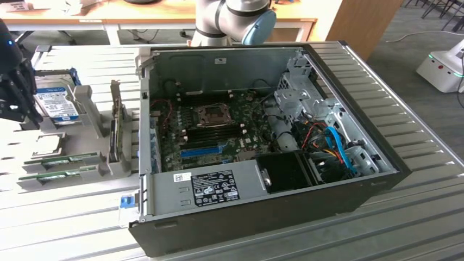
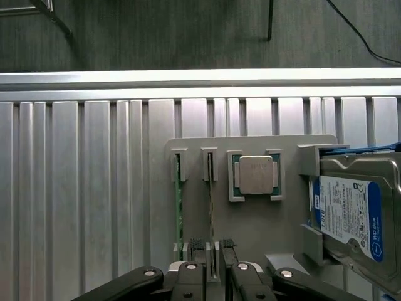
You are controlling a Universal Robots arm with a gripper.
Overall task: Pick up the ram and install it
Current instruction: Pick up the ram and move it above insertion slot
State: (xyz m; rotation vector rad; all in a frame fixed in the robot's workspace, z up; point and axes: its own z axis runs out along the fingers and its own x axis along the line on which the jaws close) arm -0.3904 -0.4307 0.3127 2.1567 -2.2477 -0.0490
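The ram [image 2: 210, 207] stands on edge in the second slot of a grey holder [image 2: 250, 219], beside a look-alike green stick [image 2: 178, 200] in the first slot. My gripper [image 2: 212, 248] is open above the ram's near end, with one fingertip on each side of the thin board and not gripping it. In the exterior view the ram [image 1: 62, 160] lies at the holder's front on the exterior view's left, and the dark gripper [image 1: 16, 109] hangs over the holder. The open computer case [image 1: 261, 136] shows its motherboard [image 1: 217, 128].
On the same holder are a square processor [image 2: 255, 174] and a silver hard drive [image 2: 354, 213] with a blue-white label. The holder rests on a ribbed metal table [image 2: 81, 188], whose edge is just beyond it. An upright card [image 1: 116, 128] stands between holder and case.
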